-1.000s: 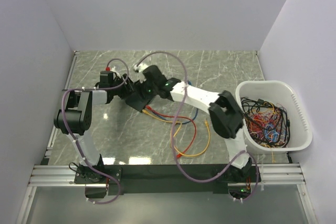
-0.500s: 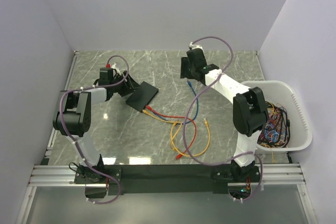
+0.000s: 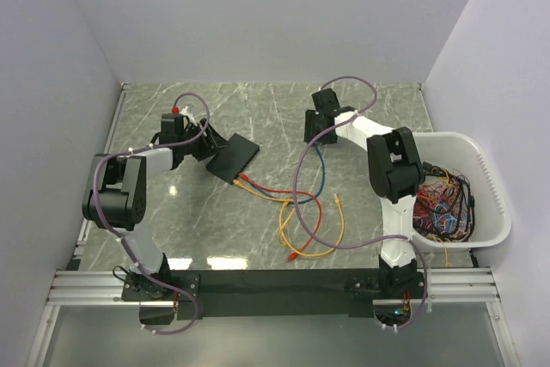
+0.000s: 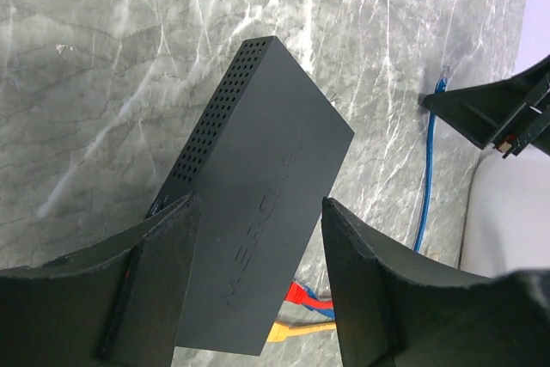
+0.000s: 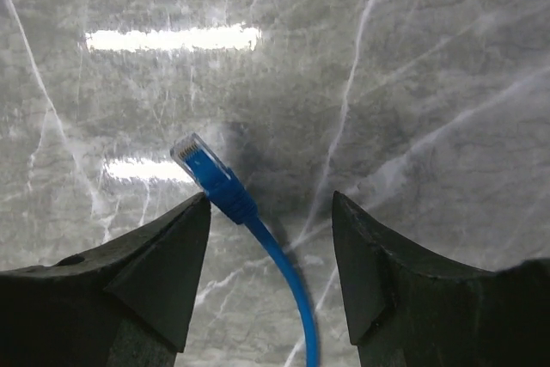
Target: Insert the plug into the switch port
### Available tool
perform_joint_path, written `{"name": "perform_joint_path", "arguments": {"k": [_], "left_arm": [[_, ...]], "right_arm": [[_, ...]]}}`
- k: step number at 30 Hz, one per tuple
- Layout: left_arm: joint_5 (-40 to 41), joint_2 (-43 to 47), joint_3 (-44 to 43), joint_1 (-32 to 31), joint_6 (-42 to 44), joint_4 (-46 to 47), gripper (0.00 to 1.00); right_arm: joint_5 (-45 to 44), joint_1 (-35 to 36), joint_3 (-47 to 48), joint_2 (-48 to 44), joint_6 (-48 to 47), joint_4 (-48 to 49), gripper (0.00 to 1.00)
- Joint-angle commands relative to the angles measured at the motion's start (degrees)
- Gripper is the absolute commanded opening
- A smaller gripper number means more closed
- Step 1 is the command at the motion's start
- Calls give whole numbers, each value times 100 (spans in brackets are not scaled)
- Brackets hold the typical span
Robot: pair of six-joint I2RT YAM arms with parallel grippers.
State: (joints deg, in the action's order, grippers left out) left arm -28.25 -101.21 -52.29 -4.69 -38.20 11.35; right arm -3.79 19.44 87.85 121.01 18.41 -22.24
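Observation:
The switch (image 3: 235, 157) is a flat matte-black box lying at the middle left of the table. It fills the left wrist view (image 4: 258, 169), with a red plug (image 4: 301, 292) and a yellow plug (image 4: 288, 330) at its near edge. My left gripper (image 3: 210, 145) (image 4: 260, 204) is open and straddles the switch; its left finger overlaps the switch's edge and the right finger stands apart from it. My right gripper (image 3: 314, 131) (image 5: 271, 199) is open and low over the blue plug (image 5: 206, 174), which lies between the jaws close to the left finger. The blue cable (image 3: 311, 169) trails toward the other cables.
Red, yellow and orange cables (image 3: 305, 221) loop on the marble table in front of the switch. A white tub (image 3: 494, 204) full of tangled cables stands at the right edge. Walls close the table in on the left, back and right.
My right arm has swung from over the switch to the back right and has come down over the blue plug. The left arm and the switch have barely moved.

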Motion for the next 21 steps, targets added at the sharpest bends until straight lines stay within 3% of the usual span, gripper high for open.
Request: {"name": "perform_joint_path", "arguments": {"k": [1,6,11,19,21], "left_arm": [[-93,215,35,-23,-4,183,64],[-84,259,26,-23,-4,174,64],[-84,268,26,-23,14,139,63],[-102,365,88,-23,-12,148,63],[-93,452,88,-23,-30,156,63]], "right_arm": [[107,-28,460,80,13,-87,65],[98,-28,803,370,4,-325,57],[133,-28,856,406,-13,-369,28],[230,-19,681,309,-75,-238,0],[317,-11,523,47,-127,-54,0]]}}
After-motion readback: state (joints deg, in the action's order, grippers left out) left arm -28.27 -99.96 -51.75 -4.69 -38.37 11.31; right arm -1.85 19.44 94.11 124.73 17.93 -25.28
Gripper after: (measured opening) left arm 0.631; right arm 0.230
